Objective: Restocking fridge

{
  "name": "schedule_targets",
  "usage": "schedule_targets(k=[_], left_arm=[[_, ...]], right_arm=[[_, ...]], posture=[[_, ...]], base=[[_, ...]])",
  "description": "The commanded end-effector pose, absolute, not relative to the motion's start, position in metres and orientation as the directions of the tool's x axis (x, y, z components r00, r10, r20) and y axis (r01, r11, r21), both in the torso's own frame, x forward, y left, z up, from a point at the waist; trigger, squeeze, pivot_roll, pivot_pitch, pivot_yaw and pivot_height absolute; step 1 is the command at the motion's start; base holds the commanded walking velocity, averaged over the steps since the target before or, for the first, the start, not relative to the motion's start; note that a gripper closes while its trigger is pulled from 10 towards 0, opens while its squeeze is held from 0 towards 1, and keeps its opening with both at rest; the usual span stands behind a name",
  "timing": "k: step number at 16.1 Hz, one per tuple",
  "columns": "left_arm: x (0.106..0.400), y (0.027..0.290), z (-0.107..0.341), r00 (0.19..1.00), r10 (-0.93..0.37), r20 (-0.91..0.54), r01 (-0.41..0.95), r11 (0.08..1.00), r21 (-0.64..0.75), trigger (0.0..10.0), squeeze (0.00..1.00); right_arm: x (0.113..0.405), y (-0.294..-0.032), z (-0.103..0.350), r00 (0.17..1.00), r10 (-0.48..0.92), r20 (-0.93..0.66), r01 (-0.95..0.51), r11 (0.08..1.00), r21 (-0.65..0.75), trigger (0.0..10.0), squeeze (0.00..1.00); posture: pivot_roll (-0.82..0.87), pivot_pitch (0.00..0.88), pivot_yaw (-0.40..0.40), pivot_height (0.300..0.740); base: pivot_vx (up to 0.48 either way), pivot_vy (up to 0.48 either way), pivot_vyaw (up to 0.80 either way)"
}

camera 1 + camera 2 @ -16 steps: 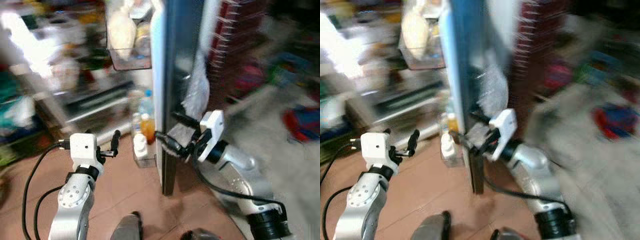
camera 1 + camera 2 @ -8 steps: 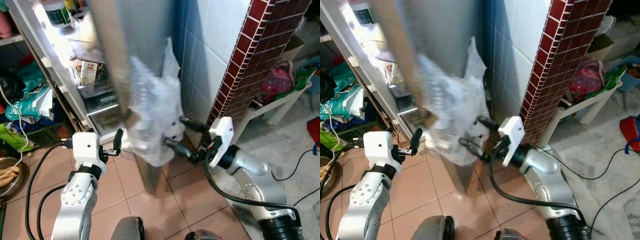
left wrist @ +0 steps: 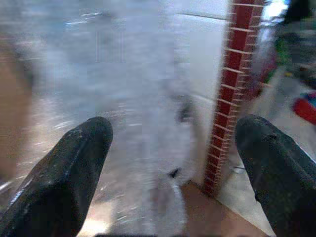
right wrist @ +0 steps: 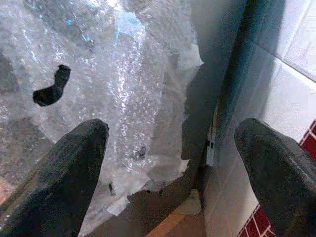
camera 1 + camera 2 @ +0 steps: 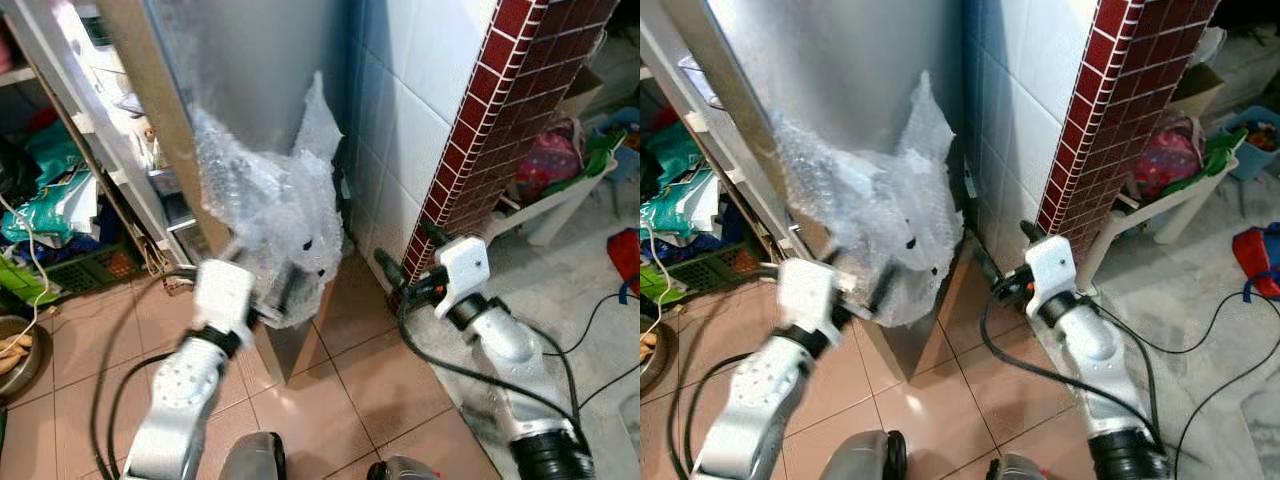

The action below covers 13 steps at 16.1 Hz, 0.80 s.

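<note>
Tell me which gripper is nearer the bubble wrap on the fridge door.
Left. The left gripper is up against the bubble wrap; the right gripper hangs off to its side, by the tiled wall.

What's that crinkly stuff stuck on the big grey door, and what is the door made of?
The crinkly stuff looks like clear plastic bubble wrap: see-through, dotted with bubbles, torn in places. The door seems to be brushed metal, grey with a dull sheen, though it may be coated.

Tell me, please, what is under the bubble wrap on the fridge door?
The bubble wrap covers the lower part of the grey fridge door. Through it only dim grey shows; a few dark spots cannot be identified.
</note>
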State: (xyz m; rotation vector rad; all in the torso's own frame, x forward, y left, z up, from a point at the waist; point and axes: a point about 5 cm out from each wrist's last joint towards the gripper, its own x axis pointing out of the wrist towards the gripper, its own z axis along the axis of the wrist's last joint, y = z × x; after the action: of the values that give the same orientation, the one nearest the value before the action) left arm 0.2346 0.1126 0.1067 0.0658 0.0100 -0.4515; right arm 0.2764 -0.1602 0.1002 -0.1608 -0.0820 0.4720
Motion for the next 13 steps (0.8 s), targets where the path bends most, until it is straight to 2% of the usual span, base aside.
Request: schedule_targets(k=[1, 3, 6, 9, 10, 11, 12, 13], left_arm=[[0.235, 0.113, 0.104, 0.890, -0.454, -0.038, 0.455, 0.887, 0.080, 10.0, 0.00], [0.244, 0.125, 0.101, 0.935, -0.351, -0.054, 0.354, 0.932, 0.080, 10.0, 0.00], [0.262, 0.177, 0.098, 0.997, -0.049, -0.051, 0.053, 0.995, 0.088, 10.0, 0.00], [0.253, 0.223, 0.099, 0.971, 0.236, -0.032, -0.228, 0.960, 0.164, 10.0, 0.00], [0.251, 0.220, 0.097, 0.973, 0.228, -0.038, -0.219, 0.962, 0.161, 10.0, 0.00], [0.248, 0.197, 0.092, 0.987, 0.155, -0.050, -0.148, 0.981, 0.125, 10.0, 0.00], [0.247, 0.181, 0.090, 0.991, 0.126, -0.054, -0.120, 0.988, 0.098, 10.0, 0.00], [0.248, 0.177, 0.090, 0.992, 0.119, -0.050, -0.114, 0.989, 0.095, 10.0, 0.00]], right_arm=[[0.276, -0.156, 0.099, 0.886, 0.461, 0.044, -0.446, 0.875, -0.185, 10.0, 0.00], [0.278, -0.157, 0.099, 0.887, 0.459, 0.047, -0.444, 0.876, -0.188, 10.0, 0.00], [0.277, -0.160, 0.099, 0.891, 0.451, 0.049, -0.434, 0.880, -0.195, 10.0, 0.00], [0.274, -0.153, 0.092, 0.873, 0.488, 0.004, -0.482, 0.864, -0.146, 10.0, 0.00], [0.274, -0.150, 0.092, 0.867, 0.498, 0.009, -0.491, 0.857, -0.155, 10.0, 0.00], [0.273, -0.144, 0.097, 0.855, 0.517, 0.039, -0.497, 0.838, -0.226, 10.0, 0.00], [0.277, -0.144, 0.099, 0.870, 0.490, 0.056, -0.470, 0.857, -0.209, 10.0, 0.00], [0.278, -0.144, 0.100, 0.874, 0.481, 0.063, -0.460, 0.863, -0.207, 10.0, 0.00]], posture=[[0.06, 0.081, 0.014, 0.740], [0.06, 0.082, 0.013, 0.740], [0.05, 0.085, 0.012, 0.740], [0.06, 0.082, 0.016, 0.740], [0.06, 0.081, 0.013, 0.740], [0.06, 0.079, 0.012, 0.740], [0.06, 0.079, 0.012, 0.740], [0.06, 0.075, 0.012, 0.740]], base=[[0.000, 0.000, 0.00], [0.000, 0.000, 0.00], [0.000, 0.000, 0.00], [0.000, 0.000, 0.00], [0.000, 0.000, 0.00], [0.000, 0.000, 0.80], [0.000, 0.000, 0.80], [0.000, 0.000, 0.80]])
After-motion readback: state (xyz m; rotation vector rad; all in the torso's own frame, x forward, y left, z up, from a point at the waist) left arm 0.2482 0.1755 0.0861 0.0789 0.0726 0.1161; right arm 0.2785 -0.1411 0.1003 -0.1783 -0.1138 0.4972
